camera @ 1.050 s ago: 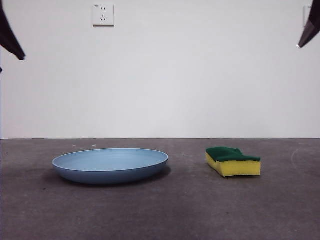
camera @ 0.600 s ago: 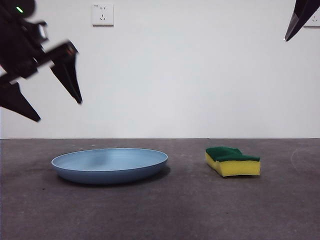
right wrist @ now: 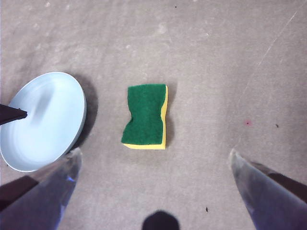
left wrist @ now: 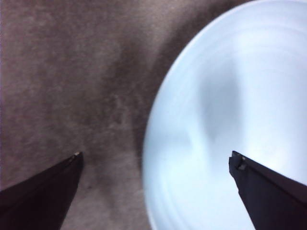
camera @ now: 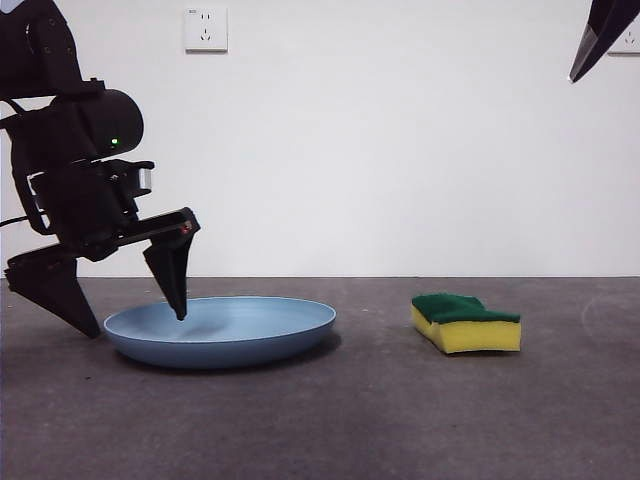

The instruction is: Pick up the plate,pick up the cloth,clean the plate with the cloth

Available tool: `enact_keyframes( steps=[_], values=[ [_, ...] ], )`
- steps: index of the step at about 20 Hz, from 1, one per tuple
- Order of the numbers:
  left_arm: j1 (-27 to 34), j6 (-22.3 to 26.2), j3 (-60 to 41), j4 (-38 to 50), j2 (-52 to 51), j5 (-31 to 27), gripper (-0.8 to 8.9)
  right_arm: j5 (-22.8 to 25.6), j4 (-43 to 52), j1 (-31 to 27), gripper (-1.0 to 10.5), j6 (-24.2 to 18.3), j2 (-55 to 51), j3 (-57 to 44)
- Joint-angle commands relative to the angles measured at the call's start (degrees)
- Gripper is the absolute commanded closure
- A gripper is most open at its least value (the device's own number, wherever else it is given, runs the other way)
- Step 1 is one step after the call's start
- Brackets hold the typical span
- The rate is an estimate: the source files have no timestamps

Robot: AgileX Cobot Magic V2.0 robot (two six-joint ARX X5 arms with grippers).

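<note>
Jaws of the left gripper (camera: 135,325) are spread wide and stand over the rim of the plate (camera: 225,335): one jaw tip is above the inside of the plate, the other is outside it, low beside the rim on the grey surface (camera: 400,420). Whether the tips touch the plate, I cannot tell. The plate is light blue, round and shallow, and it lies flat on the surface, not lifted. In the left wrist view the left gripper (left wrist: 156,160) has the plate's edge (left wrist: 158,124) between its two jaws.

The sponge (camera: 466,323), yellow with a green top, lies on the surface beside the plate, apart from it. The right gripper (right wrist: 153,158) hangs high up to the right of the sponge (right wrist: 145,116) with wide jaws and holds nothing. A white socket (camera: 206,29) is on the wall behind.
</note>
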Motion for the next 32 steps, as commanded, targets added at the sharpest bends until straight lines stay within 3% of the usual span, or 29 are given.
enact_keyframes(
  steps=[1, 3, 5, 13, 17, 20, 29, 32],
  values=[
    [-1.0, 0.7, -0.3, 0.0, 1.8, 0.0, 3.18, 0.0, 0.3, 0.0, 4.1, 0.3, 0.0, 0.2],
    [-1.6, 1.2, -0.3, -0.2, 2.2, 0.1, 5.43, 0.0, 0.3, 0.0, 4.1, 0.4, 0.0, 0.2],
    [-2.1, 2.7, -0.3, -0.2, 2.2, 0.1, 8.31, 0.0, 0.3, 0.0, 4.1, 0.4, 0.0, 0.2],
    [-2.3, 4.1, -0.3, -0.4, 1.9, 0.2, 8.21, -0.1, 1.5, 0.0, 4.1, 0.4, 0.0, 0.2],
    [-2.3, 5.7, -0.3, -2.4, -0.4, 0.5, 8.21, -7.0, 3.4, 0.7, 4.1, 0.0, 0.8, 0.2],
    [-2.3, 7.1, -0.3, -4.3, -3.7, 0.6, 8.21, -7.0, 3.8, 3.5, 4.2, -0.3, 4.3, 1.2],
    [-2.3, 7.1, -0.3, -8.2, -19.4, 0.6, 8.21, 8.5, 2.1, 14.7, 4.2, -6.3, 31.1, 15.9],
    [-2.3, 7.1, -0.3, -9.6, -23.1, 0.5, 8.21, 9.5, 2.2, 15.5, 4.2, -6.8, 39.6, 19.4]
  ],
)
